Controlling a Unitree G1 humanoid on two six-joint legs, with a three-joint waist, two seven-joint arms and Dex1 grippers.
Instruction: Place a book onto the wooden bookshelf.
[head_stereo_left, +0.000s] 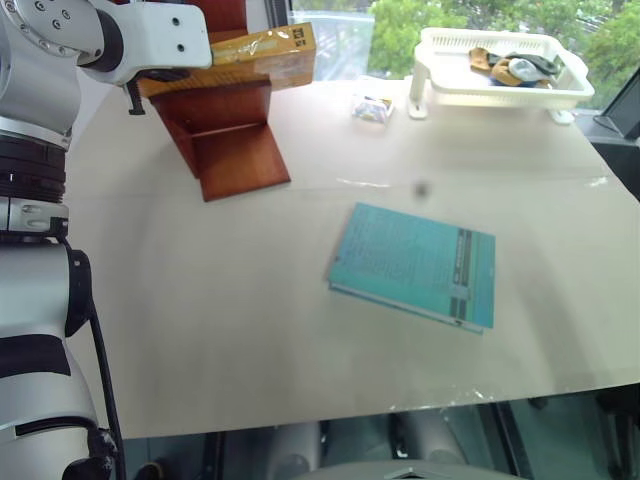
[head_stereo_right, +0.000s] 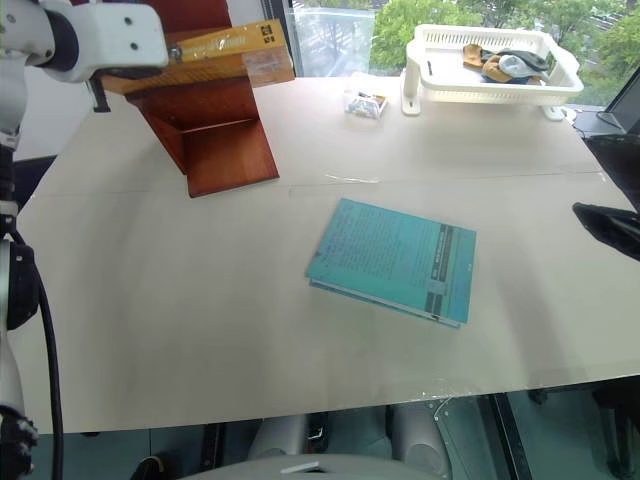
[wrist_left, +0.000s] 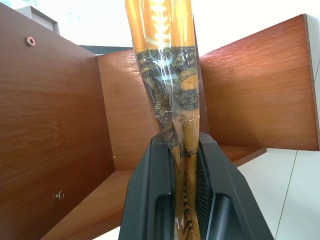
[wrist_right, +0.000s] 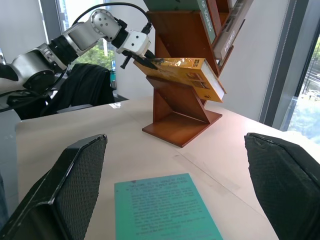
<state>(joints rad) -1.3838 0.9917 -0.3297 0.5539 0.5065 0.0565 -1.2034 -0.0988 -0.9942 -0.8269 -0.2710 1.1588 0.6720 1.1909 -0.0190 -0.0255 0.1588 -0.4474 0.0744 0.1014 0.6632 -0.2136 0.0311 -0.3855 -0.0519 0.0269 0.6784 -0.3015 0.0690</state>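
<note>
Orange book (wrist_right: 185, 72) sits pinched edge-on in my left gripper (wrist_left: 186, 165), held nearly level at the bookshelf (head_stereo_left: 225, 135), so it can slide in; right gripper (wrist_right: 175, 187) gapes wide.

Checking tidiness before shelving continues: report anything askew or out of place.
The thin teal book lies flat and skewed on the beige table, unshelved. The thick orange-yellow glossy book hangs tilted at the reddish-brown wooden bookshelf, not yet seated.
</note>
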